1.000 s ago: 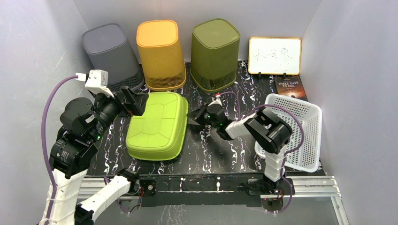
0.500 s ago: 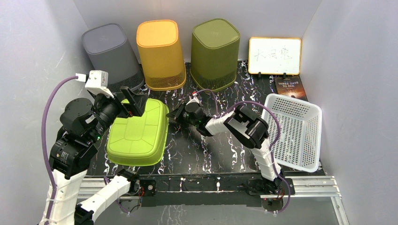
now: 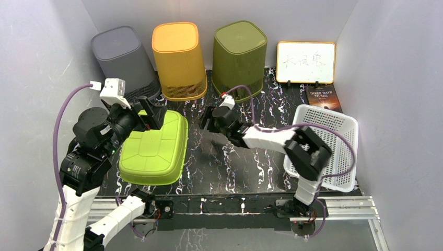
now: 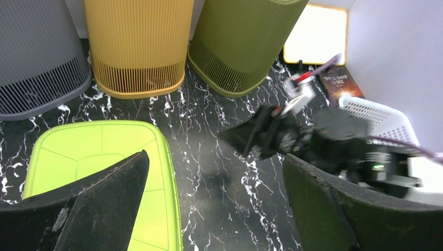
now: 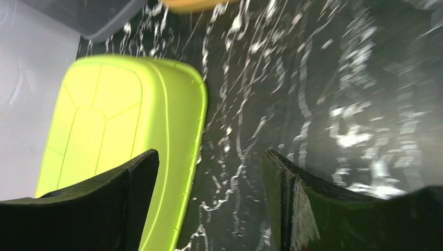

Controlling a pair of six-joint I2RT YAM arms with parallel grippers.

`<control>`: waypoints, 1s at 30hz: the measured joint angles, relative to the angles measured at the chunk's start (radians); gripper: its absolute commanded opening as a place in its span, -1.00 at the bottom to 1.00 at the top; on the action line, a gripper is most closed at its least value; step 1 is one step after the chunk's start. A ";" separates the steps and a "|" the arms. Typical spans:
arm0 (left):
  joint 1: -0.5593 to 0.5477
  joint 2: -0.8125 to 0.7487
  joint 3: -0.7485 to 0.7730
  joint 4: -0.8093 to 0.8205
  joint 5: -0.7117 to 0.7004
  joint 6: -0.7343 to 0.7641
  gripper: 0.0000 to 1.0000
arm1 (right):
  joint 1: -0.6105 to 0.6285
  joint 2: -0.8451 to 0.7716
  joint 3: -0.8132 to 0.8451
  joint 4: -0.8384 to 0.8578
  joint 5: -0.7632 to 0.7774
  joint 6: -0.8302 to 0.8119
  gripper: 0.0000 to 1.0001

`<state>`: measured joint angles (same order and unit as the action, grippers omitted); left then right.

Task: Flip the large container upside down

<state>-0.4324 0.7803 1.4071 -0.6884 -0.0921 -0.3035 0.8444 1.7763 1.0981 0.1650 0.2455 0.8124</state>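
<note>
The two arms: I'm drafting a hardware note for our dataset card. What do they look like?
The left arm and right arm both mix black joint housings with white link shells. A purple cable loops along each. The left wrist carries a white camera box. The left gripper and right gripper have black, wedge-shaped fingers.

You have three tall ribbed bins in front of you: one grey bin (image 3: 124, 63), one orange bin (image 3: 178, 60) and one olive bin (image 3: 239, 60). Alongside them you can count one lime-green container (image 3: 154, 149), one white mesh basket (image 3: 326, 111), one framed whiteboard (image 3: 305, 61) and one book (image 3: 324, 98). That leaves two grippers, the left gripper (image 3: 150, 116) and the right gripper (image 3: 208, 120), one per arm.
</note>
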 measured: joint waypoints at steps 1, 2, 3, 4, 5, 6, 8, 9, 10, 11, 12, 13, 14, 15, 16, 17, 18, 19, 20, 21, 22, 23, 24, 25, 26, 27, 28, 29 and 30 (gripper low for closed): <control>0.000 0.000 -0.010 0.002 0.002 0.000 0.97 | 0.000 -0.063 0.000 -0.053 0.052 -0.050 0.43; 0.000 0.000 -0.023 0.006 0.003 0.000 0.97 | 0.000 -0.104 0.002 -0.092 0.092 -0.078 0.44; 0.000 0.000 -0.037 0.010 0.006 0.000 0.97 | -0.001 -0.145 0.013 -0.153 0.146 -0.107 0.44; 0.000 0.000 -0.053 0.015 0.009 -0.001 0.97 | -0.004 -0.175 0.031 -0.225 0.201 -0.129 0.44; 0.000 0.001 -0.068 0.020 0.014 -0.002 0.97 | -0.010 -0.193 0.050 -0.295 0.249 -0.144 0.44; 0.000 0.003 -0.084 0.028 0.021 -0.003 0.97 | -0.022 -0.203 0.064 -0.360 0.292 -0.157 0.44; 0.000 0.010 -0.110 0.041 0.036 -0.004 0.97 | -0.057 -0.214 0.068 -0.469 0.354 -0.171 0.45; 0.000 0.015 -0.120 0.047 0.045 -0.005 0.97 | -0.089 -0.216 0.060 -0.528 0.375 -0.180 0.46; 0.000 0.022 -0.127 0.053 0.054 -0.005 0.97 | -0.128 -0.219 0.043 -0.571 0.386 -0.184 0.45; 0.000 0.027 -0.132 0.060 0.061 -0.007 0.97 | -0.174 -0.226 0.017 -0.606 0.389 -0.187 0.45; 0.000 0.031 -0.135 0.063 0.068 -0.007 0.97 | -0.225 -0.237 -0.016 -0.634 0.386 -0.187 0.45; 0.000 0.035 -0.142 0.071 0.074 -0.007 0.97 | -0.278 -0.255 -0.056 -0.657 0.380 -0.186 0.45; 0.000 0.037 -0.148 0.076 0.078 -0.007 0.97 | -0.319 -0.274 -0.087 -0.674 0.376 -0.185 0.46; 0.000 0.037 -0.154 0.080 0.082 -0.007 0.97 | -0.375 -0.309 -0.134 -0.693 0.374 -0.182 0.45; 0.000 0.036 -0.161 0.085 0.083 -0.007 0.97 | -0.402 -0.339 -0.160 -0.710 0.378 -0.177 0.45; 0.000 0.035 -0.167 0.089 0.085 -0.007 0.97 | -0.421 -0.380 -0.183 -0.730 0.379 -0.168 0.45; 0.000 0.034 -0.173 0.094 0.086 -0.007 0.97 | -0.423 -0.421 -0.195 -0.743 0.386 -0.166 0.45; 0.000 0.033 -0.180 0.100 0.087 -0.007 0.97 | -0.420 -0.459 -0.196 -0.753 0.392 -0.161 0.44; 0.000 0.032 -0.186 0.103 0.089 -0.007 0.97 | -0.418 -0.484 -0.195 -0.753 0.400 -0.159 0.44; 0.000 0.032 -0.192 0.107 0.091 -0.007 0.97 | -0.415 -0.513 -0.192 -0.756 0.412 -0.157 0.44; 0.000 0.032 -0.195 0.107 0.093 -0.007 0.97 | -0.412 -0.536 -0.188 -0.760 0.424 -0.156 0.44; 0.000 0.032 -0.197 0.108 0.093 -0.007 0.97 | -0.411 -0.548 -0.187 -0.763 0.433 -0.156 0.44; 0.000 0.032 -0.198 0.108 0.094 -0.007 0.97 | -0.411 -0.553 -0.186 -0.766 0.439 -0.156 0.43; 0.000 0.032 -0.199 0.109 0.094 -0.007 0.97 | -0.411 -0.555 -0.186 -0.771 0.442 -0.156 0.43; 0.000 0.029 -0.200 0.112 0.095 -0.007 0.97 | -0.411 -0.555 -0.187 -0.775 0.444 -0.156 0.43; 0.000 0.027 -0.200 0.113 0.095 -0.007 0.97 | -0.411 -0.555 -0.187 -0.777 0.444 -0.156 0.43; 0.000 0.025 -0.201 0.113 0.095 -0.007 0.97 | -0.411 -0.556 -0.189 -0.780 0.445 -0.156 0.43; 0.000 0.021 -0.205 0.114 0.096 -0.008 0.97 | -0.411 -0.557 -0.191 -0.784 0.446 -0.157 0.43; 0.000 0.018 -0.208 0.114 0.097 -0.009 0.97 | -0.411 -0.557 -0.194 -0.789 0.447 -0.156 0.43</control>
<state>-0.4324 0.7986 1.1992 -0.5747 0.0044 -0.3122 0.4335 1.2198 0.9039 -0.6239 0.6930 0.6563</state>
